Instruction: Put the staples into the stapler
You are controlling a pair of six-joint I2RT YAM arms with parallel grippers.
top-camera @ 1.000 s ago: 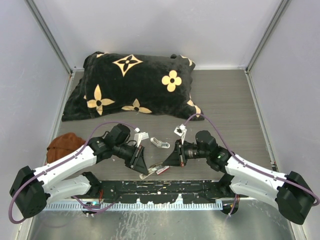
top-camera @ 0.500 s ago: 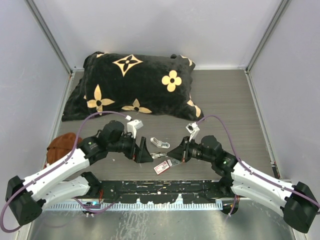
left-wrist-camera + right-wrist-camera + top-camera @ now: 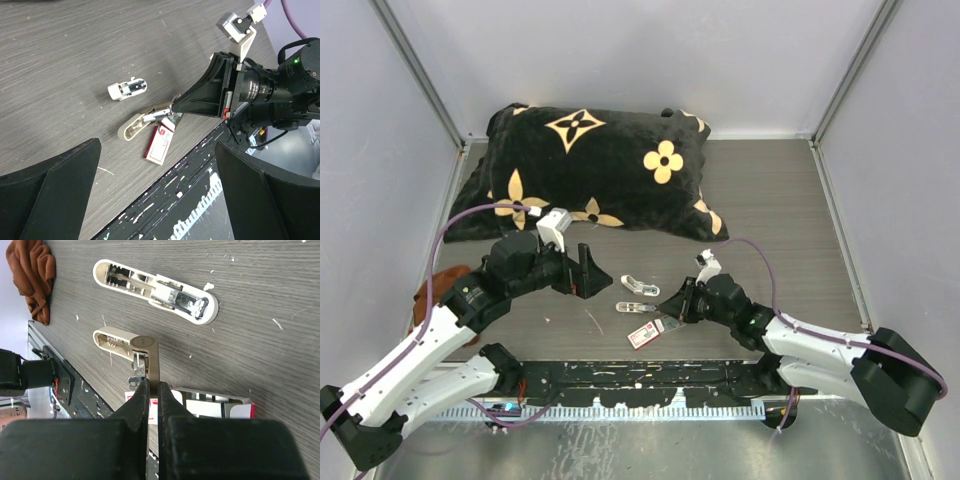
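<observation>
Two pale staplers lie opened. The white one [image 3: 640, 287] [image 3: 155, 290] [image 3: 127, 89] rests on the table, its metal channel facing up. My right gripper [image 3: 670, 312] [image 3: 152, 386] is shut on the thin arm of the beige one [image 3: 127, 342] [image 3: 145, 120]. The staples' red-and-white box [image 3: 645, 335] [image 3: 159, 142] [image 3: 210, 407] lies flat just under and beside that gripper; I cannot make out the strips. My left gripper [image 3: 592, 272] [image 3: 160, 200] is wide open and empty, raised to the left of the staplers.
A large black pillow [image 3: 585, 170] with gold flower shapes fills the back of the table. A brown cloth [image 3: 435, 290] [image 3: 30, 280] sits at the left edge. A black paint-flecked rail [image 3: 640, 378] runs along the near edge.
My left gripper opened, let go of the beige stapler, then drew back up and left toward the pillow. The right gripper slid slightly forward, still shut on the beige stapler.
</observation>
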